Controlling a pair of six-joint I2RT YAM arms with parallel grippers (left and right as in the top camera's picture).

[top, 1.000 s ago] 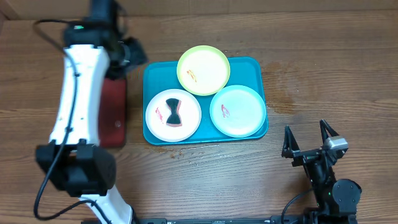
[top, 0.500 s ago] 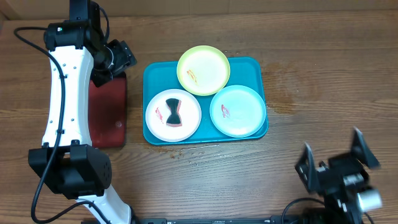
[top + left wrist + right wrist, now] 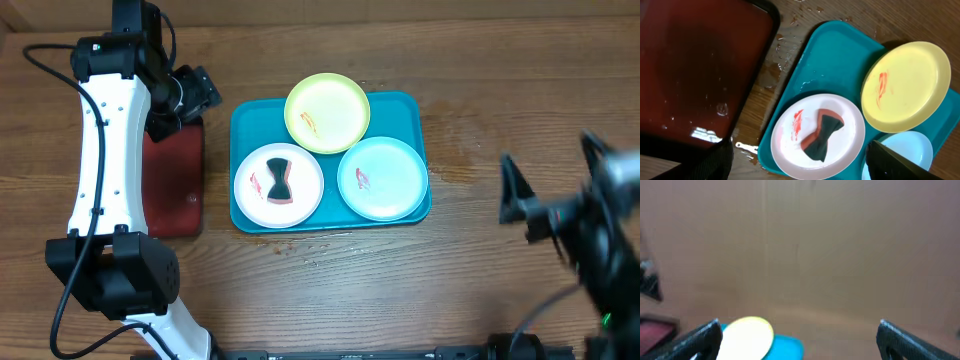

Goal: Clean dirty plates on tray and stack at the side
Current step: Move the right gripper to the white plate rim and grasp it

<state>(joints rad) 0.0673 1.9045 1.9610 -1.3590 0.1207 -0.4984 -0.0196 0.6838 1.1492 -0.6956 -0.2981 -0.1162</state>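
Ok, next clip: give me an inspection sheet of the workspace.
Surface: wooden table, wet marks beside the teal tray.
Job's things: white plate, yellow-green plate, mint-blue plate on the teal tray, each red-smeared; none stacked aside.
Clutter: dark bow-shaped sponge on the white plate; dark red tray left of the teal one.
Grippers: left gripper open, empty, over the dark red tray's far end; right gripper open, empty, right of both trays.
Cables: black cable by the left arm.
Surroundings: plain tan backdrop, blurred.
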